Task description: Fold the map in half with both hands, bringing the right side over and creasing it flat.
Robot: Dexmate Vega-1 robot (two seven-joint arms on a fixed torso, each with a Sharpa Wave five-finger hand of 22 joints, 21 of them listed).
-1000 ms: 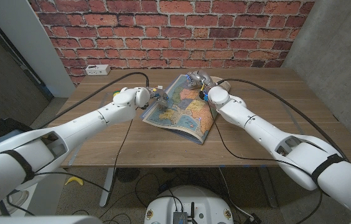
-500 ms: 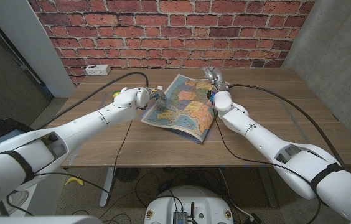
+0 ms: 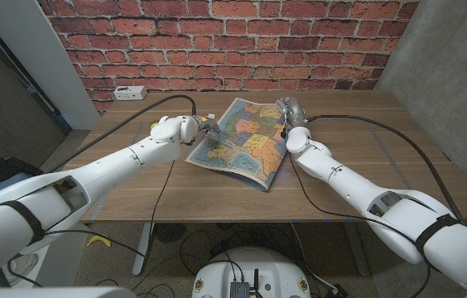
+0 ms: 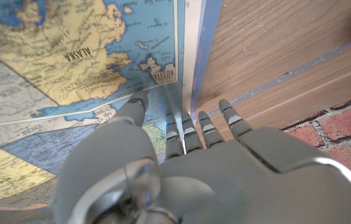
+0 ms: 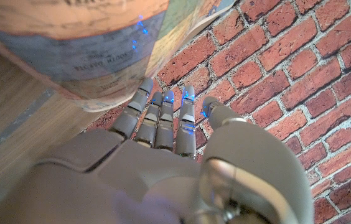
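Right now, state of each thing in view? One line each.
map: lying folded in half on the table, not creased flat yet, fold at the right side still bulging
left hand: fingers on the map's left edge, holding nothing
right hand: at the map's right far corner, fingers straight, no grip on the paper visible
power strip: lying at the table's far left edge

The map [image 3: 242, 142] is printed paper with a slight sheen. It lies on a table [image 3: 358, 170] of matt, grained brown wood. The wall [image 3: 242, 37] behind is rough red brick. Both arms wear smooth, glossy white plastic shells; the hands look matt grey.
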